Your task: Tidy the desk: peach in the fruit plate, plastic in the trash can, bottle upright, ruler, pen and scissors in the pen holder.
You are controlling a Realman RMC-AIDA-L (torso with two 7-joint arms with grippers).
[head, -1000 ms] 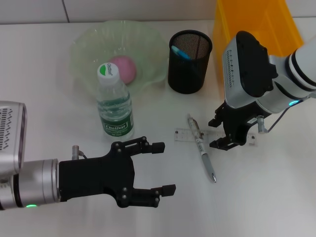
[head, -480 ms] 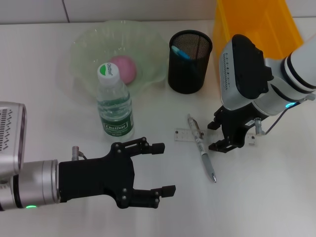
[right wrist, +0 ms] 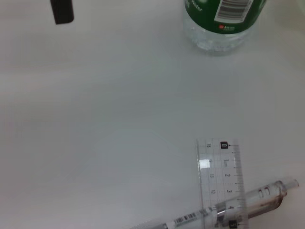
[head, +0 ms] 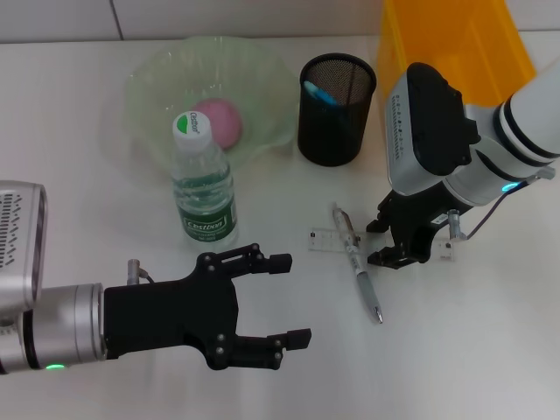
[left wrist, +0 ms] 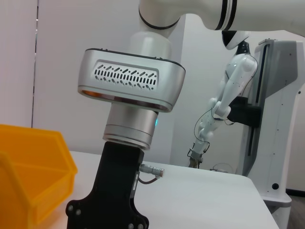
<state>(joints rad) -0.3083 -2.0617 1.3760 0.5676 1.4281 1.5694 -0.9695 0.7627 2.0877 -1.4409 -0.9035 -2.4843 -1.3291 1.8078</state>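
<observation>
One right tool (head: pixel 392 238) is over the ruler (head: pixel 325 238).

Silver-grey wrist housings with slotted vents, black left gripper (head: pixel 280 297), white-sleeved right arm, small green status lights

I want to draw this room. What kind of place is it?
Probably a robot lab set up like a desk: a white table with a mesh pen holder, a pen lying across a clear ruler, and another robot arm nearby.
</observation>
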